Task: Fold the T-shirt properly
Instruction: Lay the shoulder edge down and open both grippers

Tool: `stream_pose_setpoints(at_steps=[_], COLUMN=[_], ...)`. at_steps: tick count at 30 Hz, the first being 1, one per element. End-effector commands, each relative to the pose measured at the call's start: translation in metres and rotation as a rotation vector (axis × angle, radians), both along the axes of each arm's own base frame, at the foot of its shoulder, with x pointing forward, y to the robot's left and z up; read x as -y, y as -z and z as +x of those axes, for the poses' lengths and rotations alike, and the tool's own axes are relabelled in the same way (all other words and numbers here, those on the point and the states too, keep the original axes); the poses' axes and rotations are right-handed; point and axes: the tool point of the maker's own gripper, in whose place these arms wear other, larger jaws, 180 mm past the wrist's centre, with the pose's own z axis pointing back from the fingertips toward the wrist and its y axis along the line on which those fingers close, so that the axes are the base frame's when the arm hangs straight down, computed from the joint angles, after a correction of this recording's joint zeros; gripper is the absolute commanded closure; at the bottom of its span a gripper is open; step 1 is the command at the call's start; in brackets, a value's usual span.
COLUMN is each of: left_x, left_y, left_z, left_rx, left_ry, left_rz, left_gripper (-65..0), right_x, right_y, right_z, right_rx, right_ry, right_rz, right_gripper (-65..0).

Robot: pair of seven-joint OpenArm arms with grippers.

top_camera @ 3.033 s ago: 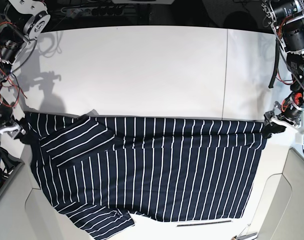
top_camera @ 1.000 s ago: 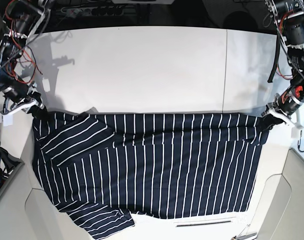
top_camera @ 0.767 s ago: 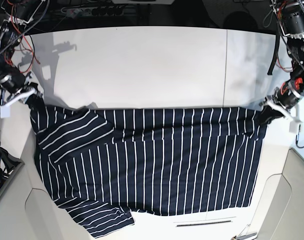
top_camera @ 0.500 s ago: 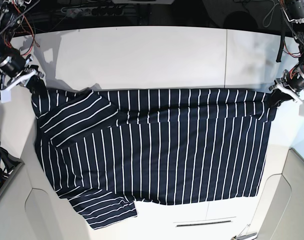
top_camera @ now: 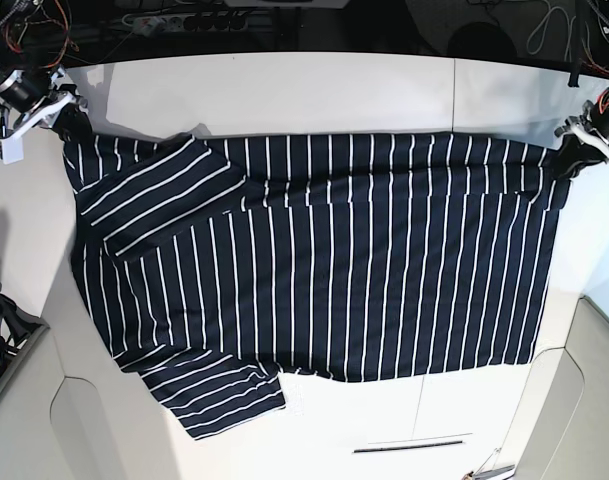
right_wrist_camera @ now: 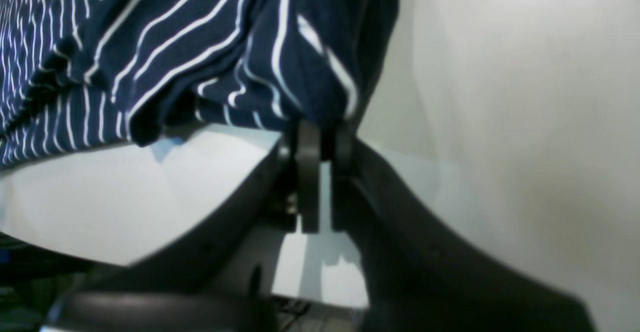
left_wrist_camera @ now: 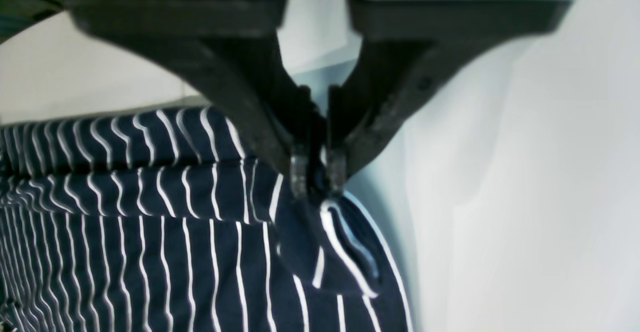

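The T-shirt is dark navy with thin white stripes and lies spread across the white table, one sleeve folded over at the upper left and one at the lower left. My left gripper is shut on the shirt's upper right corner; the left wrist view shows the jaws pinching the fabric. My right gripper is shut on the upper left corner; the right wrist view shows its jaws clamping the hem.
The table's far edge runs just behind both grippers, with cables and dark clutter beyond it. A seam splits the table top at the right. Grey curved panels flank the near corners.
Both grippers have pulled the shirt's top edge away toward the table's far side. The whole shirt slid with them and lies flatter and more stretched.
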Motion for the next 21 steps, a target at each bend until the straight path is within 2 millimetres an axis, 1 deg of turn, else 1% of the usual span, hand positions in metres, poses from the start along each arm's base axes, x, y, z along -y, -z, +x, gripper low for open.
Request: stream_pose_setpoints(at_steps=[1,6,13,17,21], left_x=[-0.002,0.002,0.01,0.011,0.011], left_y=[-0.015,-0.007,0.003,0.008,0.008], left_z=[0.005,-0.007,-0.022,-0.034,-0.035], left_rx=[0.043,0.003,-0.054,-0.08,-0.08], left_ry=[0.02,0.03,0.039,0.033,0.033], left_rz=[0.02,0.016,-0.028,-0.041,-0.041], left_gripper=[0.0,0.0,0.0,0.0,0.0], right_x=[0.006,0.014,0.025,0.029,0.029], right_y=[-0.01,-0.008,-0.007,-0.007,-0.007], right_z=[0.001,-0.018,-0.036,-0.041,-0.041], right_rx=[0.031,0.005,-0.03,-0.037,-0.032], right_ry=[0.004,0.03,0.065,0.078,0.08], right_rz=[-0.009,0.003,-0.002,-0.005,-0.005], right_gripper=[0.0,0.0,0.0,0.0,0.0])
